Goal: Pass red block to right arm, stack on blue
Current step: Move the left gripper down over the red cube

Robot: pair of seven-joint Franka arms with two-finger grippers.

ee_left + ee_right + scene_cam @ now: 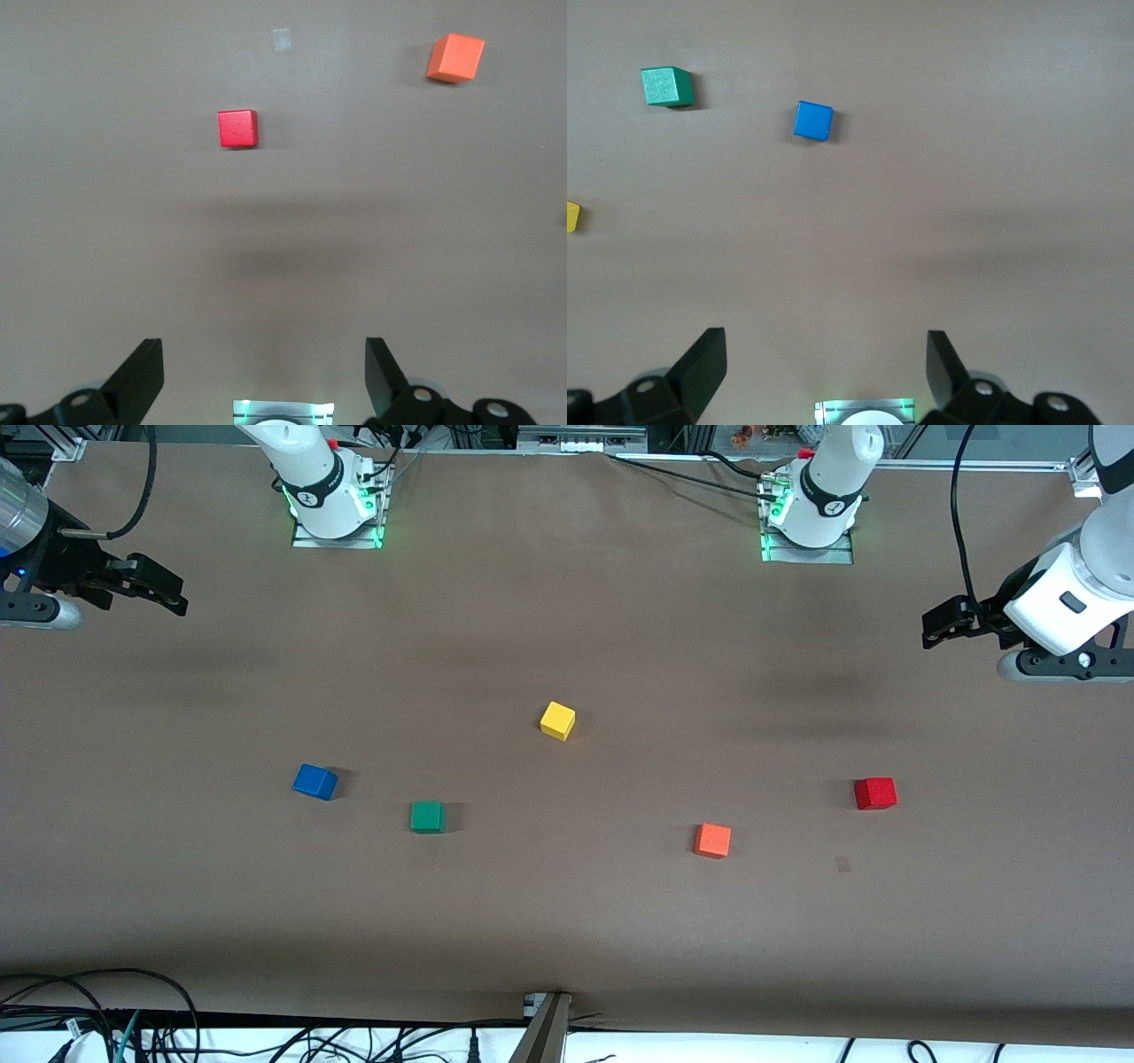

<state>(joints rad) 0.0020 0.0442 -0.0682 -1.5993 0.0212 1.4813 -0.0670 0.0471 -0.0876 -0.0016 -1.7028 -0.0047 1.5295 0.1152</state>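
The red block [875, 793] lies on the brown table toward the left arm's end; it also shows in the left wrist view [237, 128]. The blue block [315, 781] lies toward the right arm's end and shows in the right wrist view [813, 120]. My left gripper [932, 625] hangs in the air above the table's left-arm end, open and empty [264, 372]. My right gripper [170, 595] hangs above the table's right-arm end, open and empty [824, 367]. Both are well apart from the blocks.
A green cube [427, 816] lies beside the blue block, slightly nearer the front camera. A yellow cube [557, 720] sits mid-table. An orange cube [712, 840] lies beside the red block, nearer the camera. A small tape patch [842, 864] is on the table.
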